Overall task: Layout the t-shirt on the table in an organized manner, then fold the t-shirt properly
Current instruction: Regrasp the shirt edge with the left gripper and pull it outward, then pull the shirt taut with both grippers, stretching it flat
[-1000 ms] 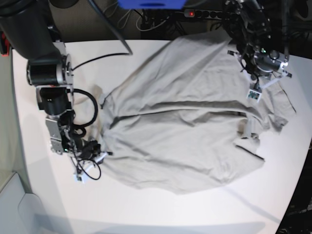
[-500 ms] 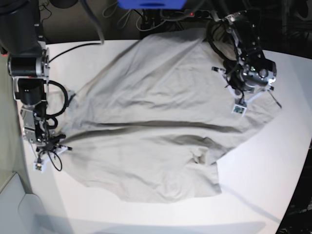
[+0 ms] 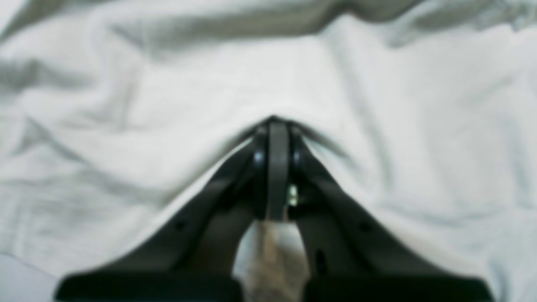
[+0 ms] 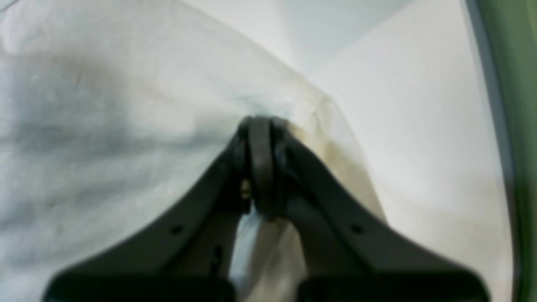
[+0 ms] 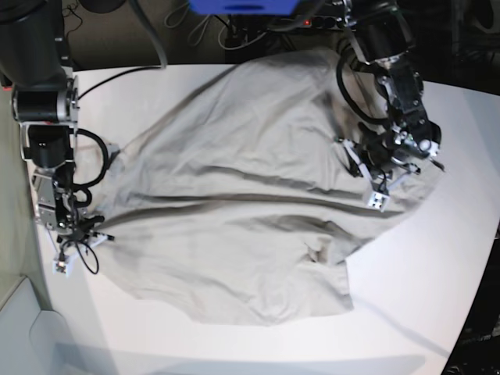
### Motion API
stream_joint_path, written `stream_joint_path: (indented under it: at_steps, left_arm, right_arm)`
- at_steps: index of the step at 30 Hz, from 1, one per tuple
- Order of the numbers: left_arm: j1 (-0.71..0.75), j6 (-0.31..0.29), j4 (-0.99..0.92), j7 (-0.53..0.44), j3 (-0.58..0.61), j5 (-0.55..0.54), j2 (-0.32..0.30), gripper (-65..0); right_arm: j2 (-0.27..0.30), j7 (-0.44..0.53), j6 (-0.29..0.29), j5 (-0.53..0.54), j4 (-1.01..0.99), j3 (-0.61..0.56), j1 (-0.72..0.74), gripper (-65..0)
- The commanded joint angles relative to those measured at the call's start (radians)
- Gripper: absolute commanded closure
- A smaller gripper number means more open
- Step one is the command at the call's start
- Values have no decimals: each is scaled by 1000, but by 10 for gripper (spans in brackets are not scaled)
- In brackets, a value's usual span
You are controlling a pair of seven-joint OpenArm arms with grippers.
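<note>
The light grey-beige t-shirt (image 5: 242,211) lies stretched wide across the white table (image 5: 422,289), creased along its middle. My left gripper (image 5: 379,186) is at the shirt's right side in the base view, shut on a pinch of the cloth (image 3: 251,79). Over at the shirt's left edge, near the table's left rim, my right gripper (image 5: 86,234) is shut on the fabric there (image 4: 126,105). In both wrist views the jaws are closed, with cloth bunched at the tips and hanging between the fingers (image 4: 310,184). Collar and label are not visible.
Black cables (image 5: 141,70) run over the table's back left. A power strip and more cords (image 5: 305,22) lie behind the far edge. A green surface (image 4: 520,126) runs past the table's left rim. Bare tabletop shows at the front and right.
Over the second my arms pulled apart, spreading the shirt wide. In the last half second the left gripper moved down toward the table with its cloth; the right arm stayed put.
</note>
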Motion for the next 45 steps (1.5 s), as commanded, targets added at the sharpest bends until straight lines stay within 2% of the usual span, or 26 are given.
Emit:
stream_joint_path:
  at_steps: [1,4,7,10,13,21,27,29,32,35,41,45]
  left_arm:
    - [-7,18,-43,91,-4,103,-41,-1]
    - [-85,18,-131,85,-15,103,-116,-1]
    - [-175,18,-204,82,-59,103,-142,-1]
    - [-257,18,-290,39,-72,103,-173,-1]
    - [-324,18,-379,-4,-70,103,-178,-1]
    - [-476,18,-537,-113,-72,105,-168,-1]
    - [-561,18,-531,-128,-73,103,-167,-1]
    - [-570,18,-491,-104,-73,103,-165,-1]
    - [-565,18,-353,-26,-73,80,-141,-1]
    - [-485,18,-115,106,-69,6,-129,-1]
    - [-223,18,325,361,-10,-127,-90,-1]
    - [-34,18,446,381,50,-147,-38,-1]
  right_arm:
    - [10,-121,-22,-11,-17,-2,-16,0]
    - [10,-158,-22,-11,-17,-1,-19,0]
    - [10,-175,-22,-11,-11,-1,-48,0]
    - [13,-204,-22,-10,76,-1,-117,0]
    - [15,-239,-22,-11,231,-1,-215,0]
    - [15,-336,-22,-15,825,-1,-571,0]
    - [15,-377,-22,-16,1058,1,-712,0]
    - [21,-377,-22,-16,1084,2,-718,0]
    - [35,-376,-22,-15,1108,74,-720,0]
    - [18,-377,-22,-13,1154,166,-718,0]
    - [16,-377,-22,-10,1256,229,-721,0]
    - [4,-377,-22,-10,1290,222,-717,0]
